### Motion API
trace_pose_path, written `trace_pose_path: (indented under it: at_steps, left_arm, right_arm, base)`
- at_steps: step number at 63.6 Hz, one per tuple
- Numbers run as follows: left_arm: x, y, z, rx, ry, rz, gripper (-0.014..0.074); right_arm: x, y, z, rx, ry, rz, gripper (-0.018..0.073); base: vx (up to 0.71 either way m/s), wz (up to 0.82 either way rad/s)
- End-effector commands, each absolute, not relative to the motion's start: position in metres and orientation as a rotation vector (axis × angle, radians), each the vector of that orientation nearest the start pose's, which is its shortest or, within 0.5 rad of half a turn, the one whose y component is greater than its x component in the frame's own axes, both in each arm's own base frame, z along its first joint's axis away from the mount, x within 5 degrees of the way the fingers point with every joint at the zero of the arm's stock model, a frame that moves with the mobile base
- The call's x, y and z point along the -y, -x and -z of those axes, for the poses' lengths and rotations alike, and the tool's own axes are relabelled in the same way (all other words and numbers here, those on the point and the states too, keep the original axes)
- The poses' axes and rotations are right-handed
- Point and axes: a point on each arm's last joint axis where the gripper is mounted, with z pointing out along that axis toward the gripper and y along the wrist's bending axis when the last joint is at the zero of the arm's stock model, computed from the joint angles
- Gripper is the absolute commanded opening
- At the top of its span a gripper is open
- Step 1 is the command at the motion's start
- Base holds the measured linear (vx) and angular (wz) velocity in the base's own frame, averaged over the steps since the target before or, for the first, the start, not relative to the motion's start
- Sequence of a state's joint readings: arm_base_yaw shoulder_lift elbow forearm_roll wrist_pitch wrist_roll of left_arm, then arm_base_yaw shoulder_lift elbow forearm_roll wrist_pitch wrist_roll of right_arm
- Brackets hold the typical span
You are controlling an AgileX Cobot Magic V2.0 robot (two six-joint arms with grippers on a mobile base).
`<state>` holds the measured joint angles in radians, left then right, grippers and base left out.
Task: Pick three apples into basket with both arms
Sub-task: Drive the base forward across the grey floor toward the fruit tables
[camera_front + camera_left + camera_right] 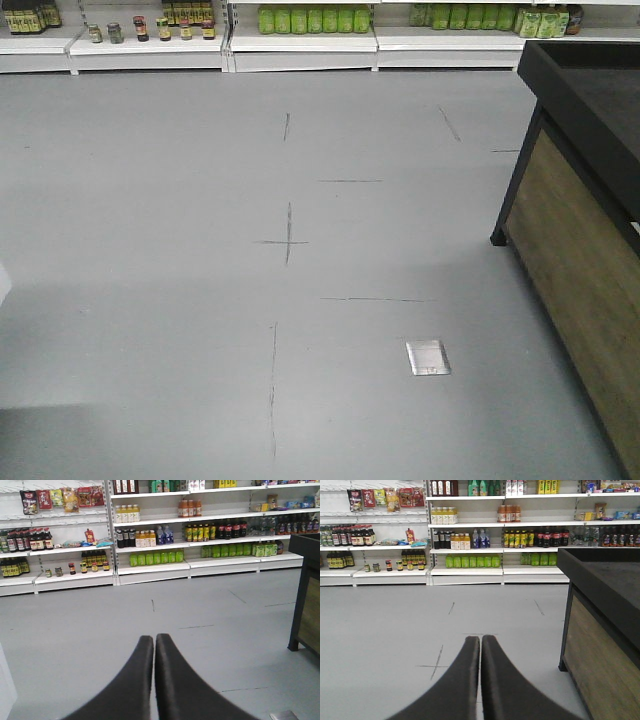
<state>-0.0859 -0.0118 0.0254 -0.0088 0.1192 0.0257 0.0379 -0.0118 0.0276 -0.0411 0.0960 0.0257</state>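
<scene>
The three apples and the basket are out of view in every frame. My left gripper [154, 637] is shut and empty, its black fingers pressed together and pointing over the grey floor toward the shelves. My right gripper [480, 638] is also shut and empty, pointing over the floor beside the black stand. Neither arm shows in the front-facing view.
A black-topped, wood-sided display stand [590, 210] is at the right, also in the right wrist view [605, 630] and the left wrist view [307, 595]. White shelves of bottles and jars [150, 535] line the far wall. A metal floor plate [428, 357] lies on the grey floor.
</scene>
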Motion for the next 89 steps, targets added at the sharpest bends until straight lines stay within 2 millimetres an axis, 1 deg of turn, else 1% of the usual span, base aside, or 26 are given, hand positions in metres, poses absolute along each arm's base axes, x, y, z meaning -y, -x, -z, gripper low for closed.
trace_pose_path:
  at_steps: [1,48,89]
  left_arm:
    - [0.0048,-0.0562,-0.1994,-1.543,-0.069,0.063,-0.0006]
    - [0.0048,-0.0562,-0.1994,-1.543,-0.069,0.063,-0.0006]
    - [0.0048,-0.0562,-0.1994,-1.543,-0.069,0.063,-0.0006]
  right_arm:
    - [-0.0017,-0.0564,-0.1987,-1.52,0.041,-0.006,-0.0008]
    - [-0.0017,-0.0564,-0.1987,-1.52,0.041,-0.006,-0.0008]
    - [-0.0017,-0.0564,-0.1987,-1.52,0.041,-0.006,-0.0008]
  base:
    - [0.21,0.04]
    - [0.18,0.01]
    - [0.07,-0.05]
